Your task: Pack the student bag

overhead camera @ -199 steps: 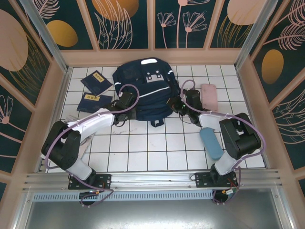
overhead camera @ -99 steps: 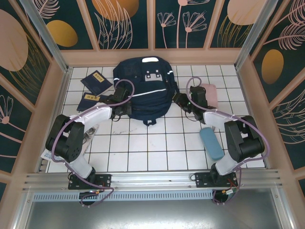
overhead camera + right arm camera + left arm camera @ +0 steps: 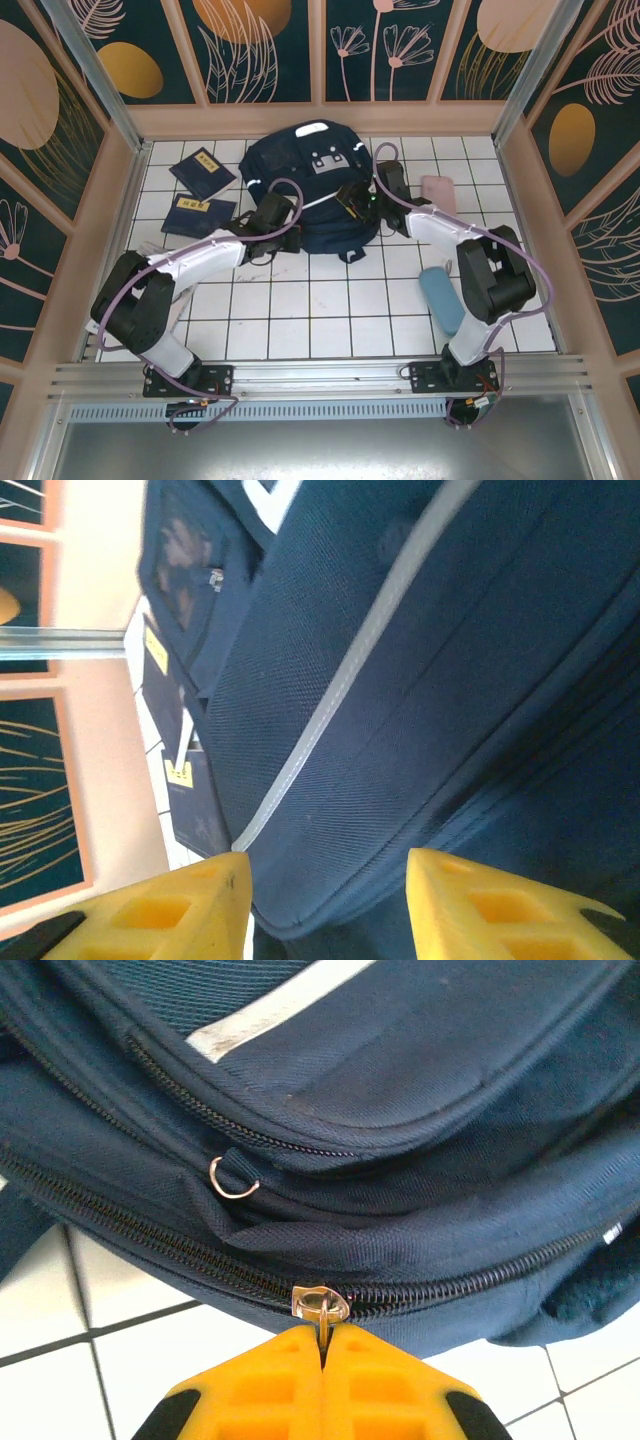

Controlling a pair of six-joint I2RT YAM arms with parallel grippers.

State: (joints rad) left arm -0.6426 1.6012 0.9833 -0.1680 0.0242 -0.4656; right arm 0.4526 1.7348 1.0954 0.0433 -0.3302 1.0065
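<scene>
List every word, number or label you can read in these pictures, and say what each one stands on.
Nothing is legible.
Yellow label on the upper booklet: dark marks, too small to read.
Yellow label on the lower booklet: also too small.
White patch on the student bag: small squares, no readable words.

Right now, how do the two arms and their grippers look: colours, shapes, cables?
The left arm and right arm both have white shells between black joint housings, with a lilac cable alongside. The left gripper and right gripper have orange-yellow fingers with rectangular recesses, black at the base.
</scene>
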